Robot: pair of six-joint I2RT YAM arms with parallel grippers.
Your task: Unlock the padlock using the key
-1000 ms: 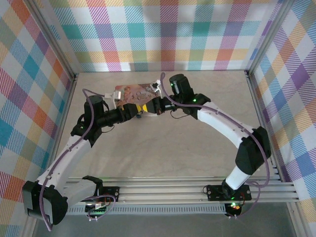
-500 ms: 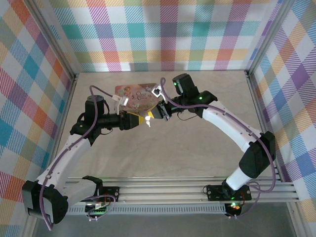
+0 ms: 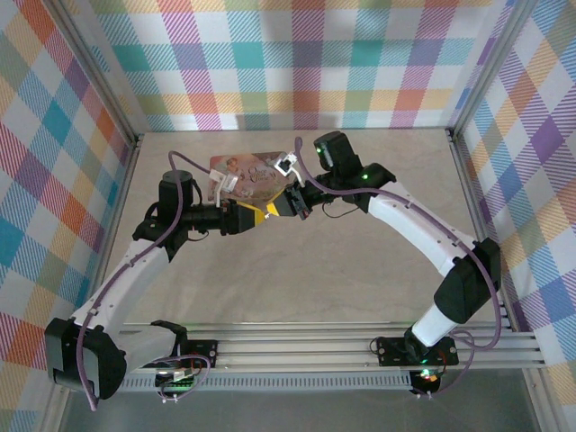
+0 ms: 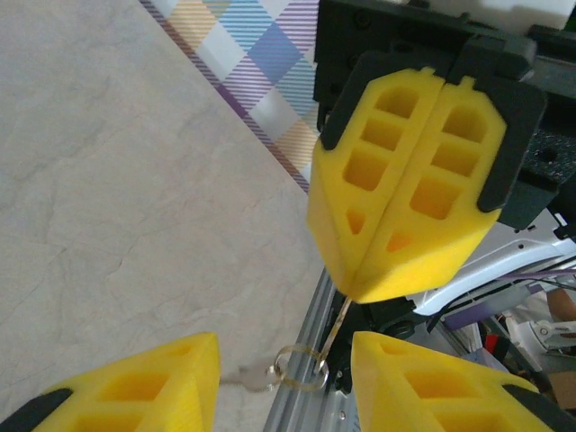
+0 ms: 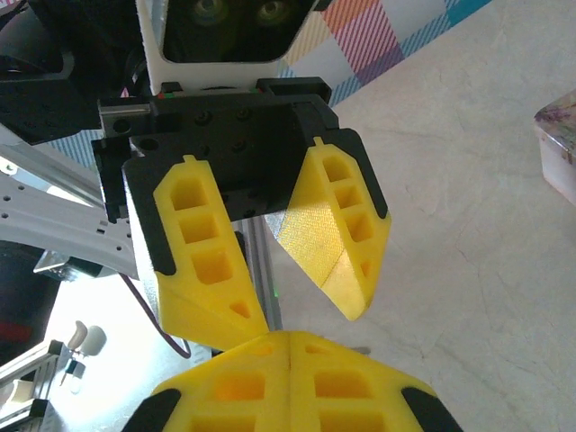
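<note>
**user1:** From the overhead view we've got both arms stretched forward and bent inward, elbows bowed out to the sides. So the left arm (image 3: 126, 279) and right arm (image 3: 414, 225) make an arch. The left gripper (image 3: 259, 214) and right gripper (image 3: 281, 205) meet nearly tip to tip in the middle.

**user2:** Yep, we see the same. On the wrist views the right one's yellow fingers (image 4: 387, 180) are pressed flat together, no gap. The left one's fingers (image 5: 202, 261) stand apart in a V, pointing straight at the right gripper's tips.
</note>
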